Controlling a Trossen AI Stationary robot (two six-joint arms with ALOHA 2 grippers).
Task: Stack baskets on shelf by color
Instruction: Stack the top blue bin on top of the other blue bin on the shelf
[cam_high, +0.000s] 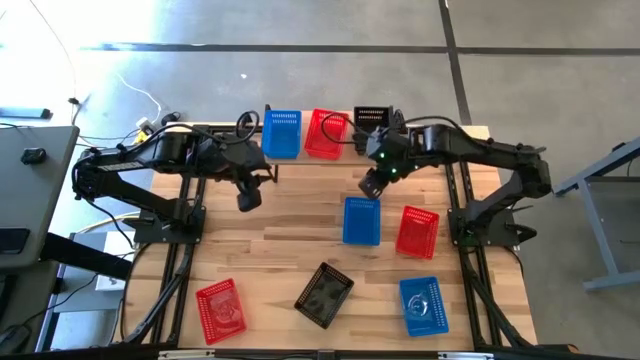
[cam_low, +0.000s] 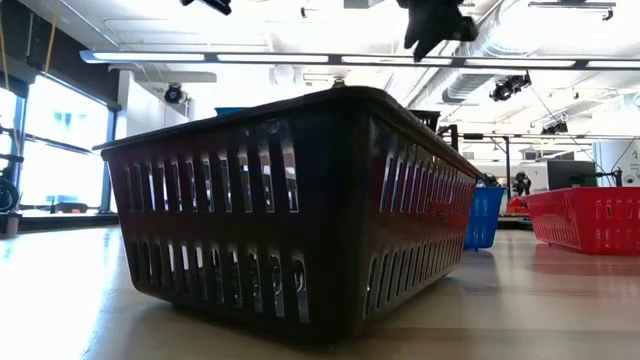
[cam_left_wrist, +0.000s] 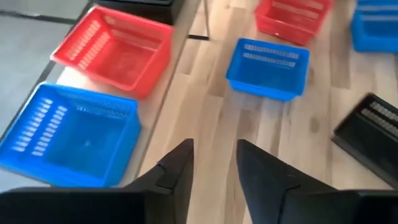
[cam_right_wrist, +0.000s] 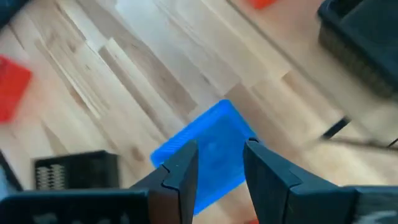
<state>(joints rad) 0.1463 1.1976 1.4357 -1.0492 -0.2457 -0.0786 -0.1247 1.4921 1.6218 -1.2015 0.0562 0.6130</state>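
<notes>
R gripper (cam_high: 371, 185) hangs over counter (cam_high: 280, 230) just in front of shelf (cam_high: 345, 160), jaws spread a little, empty. Right wrist view: a blue basket (cam_right_wrist: 208, 152) sits straight ahead between the jaws, slightly beyond them. In high view that same blue basket (cam_high: 361, 220) lies just toward near edge from the R jaws, long axis running front-to-back, roughly square to counter edge. R arm clearly nearer to it than L. L gripper (cam_high: 249, 198) hovers left of centre, jaws also slightly apart, holding nothing. On shelf so far: blue basket (cam_high: 282, 133), red basket (cam_high: 325, 134), black basket (cam_high: 372, 116), left to right. Loose on counter: red basket (cam_high: 417, 230) beside the central blue one, blue (cam_high: 423, 305) near front-right, black (cam_high: 324, 295) front-centre turned askew, red (cam_high: 219, 310) front-left. Judgement: next grab likely the central blue, for the blue spot at shelf's left end; jaws need a short reach forward and down onto a rim. High view gives layout and orientation; right wrist view alone shows jaw-to-basket alignment. Low view is mostly blocked by the black basket (cam_low: 290, 210), so useless for shelf. Left wrist view shows shelf blue (cam_left_wrist: 68, 137) and red (cam_left_wrist: 115, 50) close up.
</notes>
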